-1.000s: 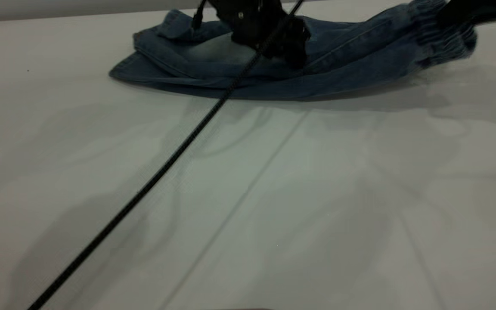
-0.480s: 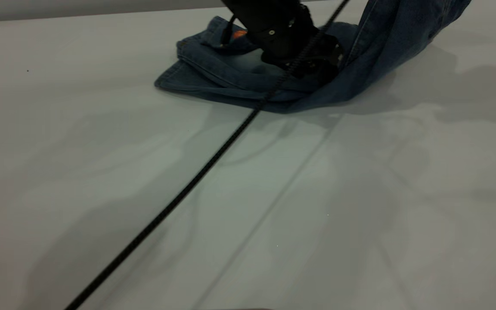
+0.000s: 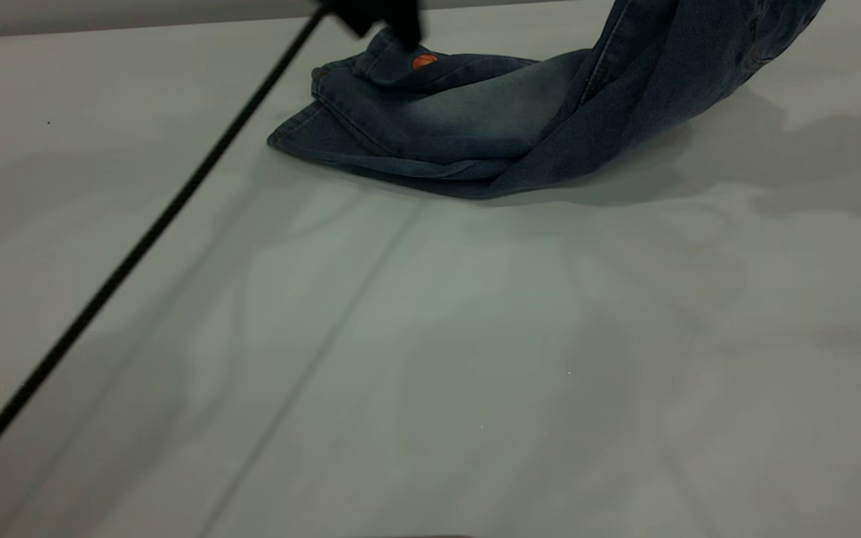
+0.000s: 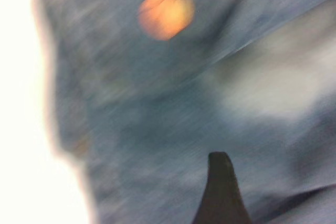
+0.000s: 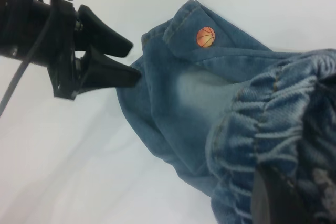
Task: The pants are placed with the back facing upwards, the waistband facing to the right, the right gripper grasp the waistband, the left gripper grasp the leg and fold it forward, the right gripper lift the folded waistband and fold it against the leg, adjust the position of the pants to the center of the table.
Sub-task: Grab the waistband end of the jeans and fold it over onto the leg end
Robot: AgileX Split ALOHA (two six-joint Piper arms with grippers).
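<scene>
1. No readable writing is seen; only an orange basketball print (image 5: 206, 36) is shown on the folded leg (image 3: 400, 67).
2. The pants (image 3: 475, 127), faded denim, are lying at the far side of the white matte table (image 3: 430, 359), with wide bare surface toward the near edge.
3. The ruched waistband (image 5: 273, 129) is held raised by the right gripper (image 5: 278, 198), clamped on it.
4. The left gripper (image 5: 118, 59) is seen just beside the leg hem, fingers parted, empty, trailing a braided cable (image 3: 139, 246).

The table (image 3: 430, 359) bears the pants (image 3: 438, 127).
</scene>
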